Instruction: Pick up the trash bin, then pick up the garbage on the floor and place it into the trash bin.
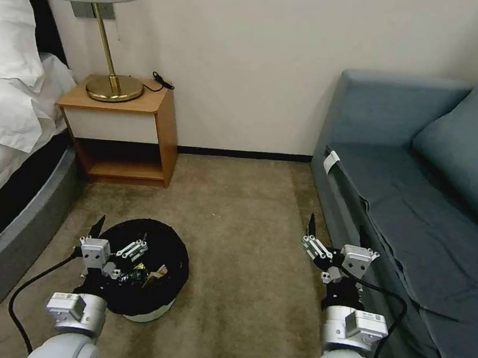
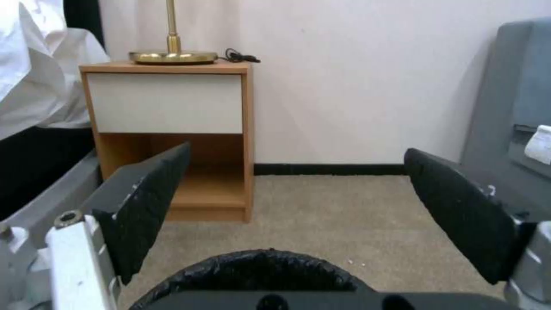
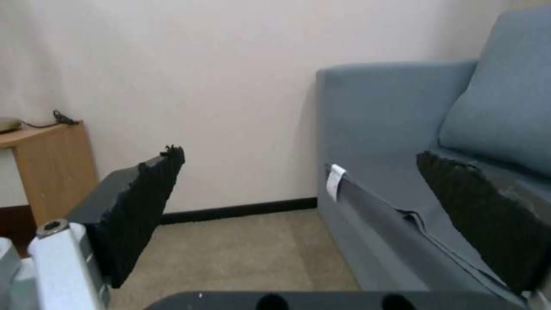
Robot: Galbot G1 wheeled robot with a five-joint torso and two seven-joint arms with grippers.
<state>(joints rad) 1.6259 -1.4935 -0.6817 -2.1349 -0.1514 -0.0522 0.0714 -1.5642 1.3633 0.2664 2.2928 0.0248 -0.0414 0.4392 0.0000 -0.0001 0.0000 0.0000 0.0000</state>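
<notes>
The trash bin (image 1: 148, 283) sits on the carpet (image 1: 242, 259), a small round white bin with a crinkly black bag (image 1: 171, 254) over its rim. Some garbage (image 1: 143, 274) lies inside it: a bit with green on it and a brown scrap can be made out, but the pieces are too small to name.

The left gripper (image 1: 116, 240) hangs right over the bin's near side, above the black bag. Its two black fingers (image 2: 146, 202) are spread wide apart and hold nothing. In the left wrist view the bag's black rim (image 2: 258, 271) shows just below and between the fingers.

Past the left gripper, by the wall, stands a wooden nightstand (image 1: 127, 133) with a white drawer front and an open shelf under it. A brass lamp (image 1: 111, 69) stands on top, with a black cord (image 1: 161, 81) beside it. The bed (image 1: 6, 120), with its white bedding, is beside the left arm, on the outer side.

The right gripper (image 1: 329, 242) is well apart from the bin, across the bare carpet. It hovers just beside the front edge of the blue-grey sofa (image 1: 431, 193). Its black fingers (image 3: 137, 215) are also wide open and hold nothing. A small white tag (image 1: 331, 161) hangs on the sofa's edge, farther on from this gripper.
</notes>
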